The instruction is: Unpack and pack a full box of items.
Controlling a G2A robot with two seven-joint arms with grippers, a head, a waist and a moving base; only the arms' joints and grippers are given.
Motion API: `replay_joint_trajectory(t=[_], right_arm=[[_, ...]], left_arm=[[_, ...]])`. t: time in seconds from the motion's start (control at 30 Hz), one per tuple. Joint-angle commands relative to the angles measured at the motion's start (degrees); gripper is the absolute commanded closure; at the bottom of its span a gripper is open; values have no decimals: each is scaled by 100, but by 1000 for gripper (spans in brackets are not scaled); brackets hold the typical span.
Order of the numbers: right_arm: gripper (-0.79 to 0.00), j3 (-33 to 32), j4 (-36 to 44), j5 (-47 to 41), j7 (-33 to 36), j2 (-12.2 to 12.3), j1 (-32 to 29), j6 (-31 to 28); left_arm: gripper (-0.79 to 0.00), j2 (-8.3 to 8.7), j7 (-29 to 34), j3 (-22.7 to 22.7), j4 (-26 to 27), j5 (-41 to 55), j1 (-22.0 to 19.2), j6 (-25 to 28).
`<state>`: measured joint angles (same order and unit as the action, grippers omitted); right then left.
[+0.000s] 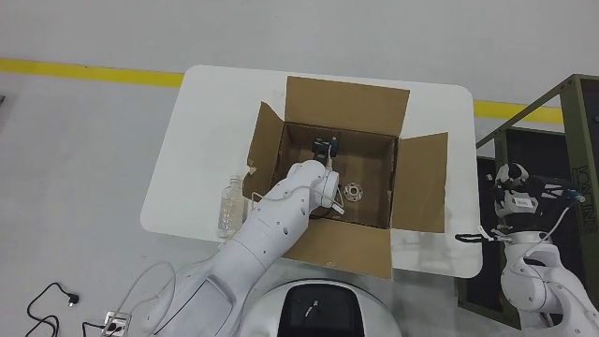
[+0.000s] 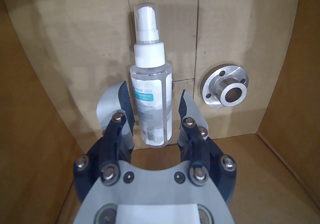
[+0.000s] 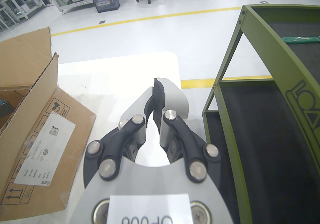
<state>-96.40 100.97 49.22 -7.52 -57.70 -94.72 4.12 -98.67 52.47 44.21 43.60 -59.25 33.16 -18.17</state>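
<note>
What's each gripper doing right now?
Left gripper: open, jaws astride the clear plastic spray bottle in the brown cardboard box.
Right gripper: closed, empty.

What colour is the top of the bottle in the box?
White sprayer top under a clear cap; left wrist view shows it best.

Top cam looks straight down on table (image 1: pixel 208 150) and open box (image 1: pixel 346 103). Left wrist cam sits inside the box, close to its floor. Right wrist cam is off the table's right edge facing far; all share the box.
</note>
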Motion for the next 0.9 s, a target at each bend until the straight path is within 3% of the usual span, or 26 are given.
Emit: replay_joint_trajectory(t=[0.0,0.03,0.07,0.17,0.2,0.3,0.33,0.37,0.87], right_arm=[[0,0,0,0,0,0,0,0],[0,0,0,0,0,0,0,0],[0,0,0,0,0,0,0,0],[0,0,0,0,0,0,0,0],[0,0,0,0,0,0,0,0],[0,0,0,0,0,0,0,0],[0,0,0,0,0,0,0,0],[0,0,0,0,0,0,0,0],[0,0,0,0,0,0,0,0]], left_arm=[[-428,0,0,0,0,0,0,0],[-511,0,0,0,0,0,0,0],[-662,0,0,0,0,0,0,0],[-696,0,0,0,0,0,0,0],[-643,0,0,0,0,0,0,0],[-262,0,0,0,0,0,0,0],[-80,0,0,0,0,0,0,0],[0,0,0,0,0,0,0,0],[0,0,0,0,0,0,0,0]])
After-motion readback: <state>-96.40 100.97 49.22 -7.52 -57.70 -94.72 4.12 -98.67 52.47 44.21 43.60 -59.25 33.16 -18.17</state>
